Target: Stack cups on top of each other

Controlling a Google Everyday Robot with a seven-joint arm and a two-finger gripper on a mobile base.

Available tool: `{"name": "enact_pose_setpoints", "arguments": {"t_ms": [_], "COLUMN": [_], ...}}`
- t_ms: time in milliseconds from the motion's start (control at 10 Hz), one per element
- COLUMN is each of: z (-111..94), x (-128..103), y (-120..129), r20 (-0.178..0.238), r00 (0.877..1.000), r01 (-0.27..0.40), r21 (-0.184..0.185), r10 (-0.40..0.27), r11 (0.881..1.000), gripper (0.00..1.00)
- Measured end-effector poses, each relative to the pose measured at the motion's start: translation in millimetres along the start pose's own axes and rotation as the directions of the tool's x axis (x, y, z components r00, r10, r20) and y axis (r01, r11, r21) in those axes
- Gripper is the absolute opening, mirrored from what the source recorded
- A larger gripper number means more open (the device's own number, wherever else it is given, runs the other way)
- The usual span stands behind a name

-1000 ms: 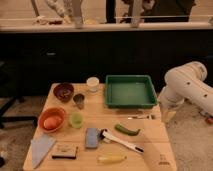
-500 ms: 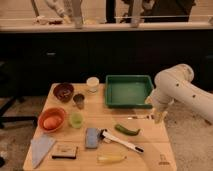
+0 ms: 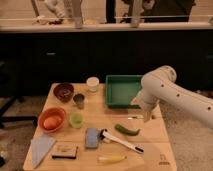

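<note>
The white arm (image 3: 172, 95) has swung in from the right edge of view over the wooden table (image 3: 155, 147), and its gripper (image 3: 146, 114) now hangs just beside the green tray (image 3: 123, 105), fingers spread wide and empty, while nothing on the table has shifted. Both cups stand well apart from it on the left, the dark grey-brown cup (image 3: 79, 100) near the red-brown bowl (image 3: 64, 91) and the pale green cup (image 3: 76, 119) beside the orange bowl (image 3: 42, 126). The long reach across could clip the tray or a bowl, or tip a light cup.
</note>
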Motion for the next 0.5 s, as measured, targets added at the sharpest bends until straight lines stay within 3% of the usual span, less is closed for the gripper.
{"name": "enact_pose_setpoints", "arguments": {"t_ms": [500], "z": [-0.6], "x": [2.0], "y": [3.7], "r20": [0.004], "r00": [1.000], "r01": [0.004], "r21": [0.010], "r10": [-0.004], "r11": [1.000], "gripper": [0.68]}}
